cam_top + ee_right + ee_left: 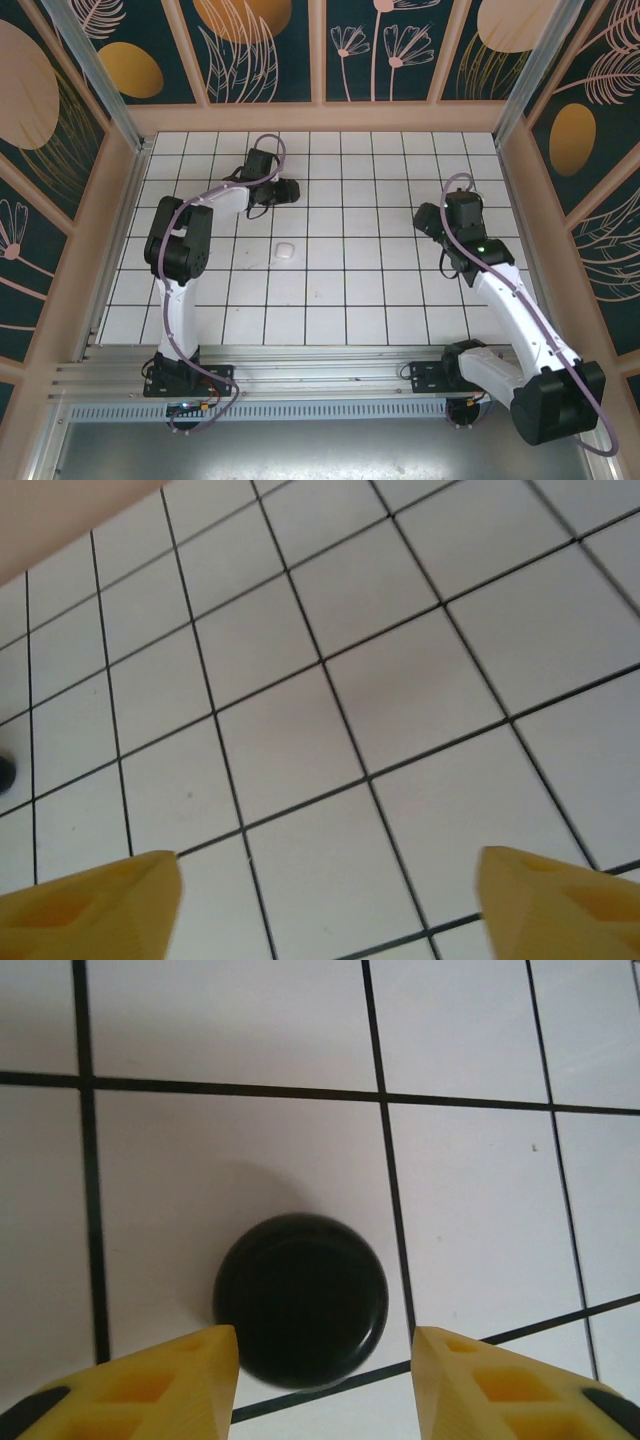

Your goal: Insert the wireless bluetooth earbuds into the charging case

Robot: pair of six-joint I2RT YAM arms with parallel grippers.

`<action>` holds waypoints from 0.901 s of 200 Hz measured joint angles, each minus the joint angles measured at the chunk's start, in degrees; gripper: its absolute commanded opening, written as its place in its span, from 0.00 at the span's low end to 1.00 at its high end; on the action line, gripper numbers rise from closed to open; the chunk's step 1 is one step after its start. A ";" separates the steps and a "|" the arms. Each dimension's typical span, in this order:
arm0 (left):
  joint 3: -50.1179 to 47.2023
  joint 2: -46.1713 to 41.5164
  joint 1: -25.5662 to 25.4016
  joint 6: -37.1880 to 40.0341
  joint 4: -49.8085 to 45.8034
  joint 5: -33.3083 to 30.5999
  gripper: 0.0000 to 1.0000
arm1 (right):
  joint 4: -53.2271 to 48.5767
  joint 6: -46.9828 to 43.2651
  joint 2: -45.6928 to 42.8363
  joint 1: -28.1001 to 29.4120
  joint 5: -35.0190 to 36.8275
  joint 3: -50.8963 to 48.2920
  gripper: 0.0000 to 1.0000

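1. White tiles with black grid lines cover the table (330,310). From above, the left gripper (283,190) is reached out over the far left part. The right gripper (428,220) hangs over the right half, well apart from it.
2. The top view gives what neither wrist camera does: a small white piece (284,251) lying on a tile between the arms, nearer the left one, with nothing touching it. It is too small to tell whether it is one of the earbuds.
3. The left wrist view makes plain what is only a dark blur from above: a black round disc (300,1298) lying flat in the corner of one tile, beside where two grid lines cross. The yellow fingers (150,1385) stand apart at either side of its near edge, released rather than clamped. Bare tile shows between the right finger and the disc. The left tip overlaps the rim, and whether it touches I cannot tell.
4. In the right wrist view that gripper's fingers (90,910) are spread wide over bare tile, grasping nothing. A strip of pink wall (60,520) crosses the upper left corner.
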 measured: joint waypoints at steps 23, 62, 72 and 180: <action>1.25 -2.10 0.17 3.54 -3.26 -3.10 0.56 | 1.99 -0.94 -0.39 -3.50 1.79 -1.31 0.98; 0.35 -11.61 0.87 9.88 -4.87 -11.54 0.99 | 9.92 -4.44 -0.42 -8.83 5.25 -5.97 0.99; -1.62 -15.63 1.22 11.39 -3.96 -14.38 0.99 | 13.22 -5.68 -0.39 -9.90 5.31 -7.87 0.99; -56.28 -52.94 14.64 23.43 32.83 -29.46 0.98 | 58.84 -19.06 2.27 -12.11 0.50 -30.64 0.99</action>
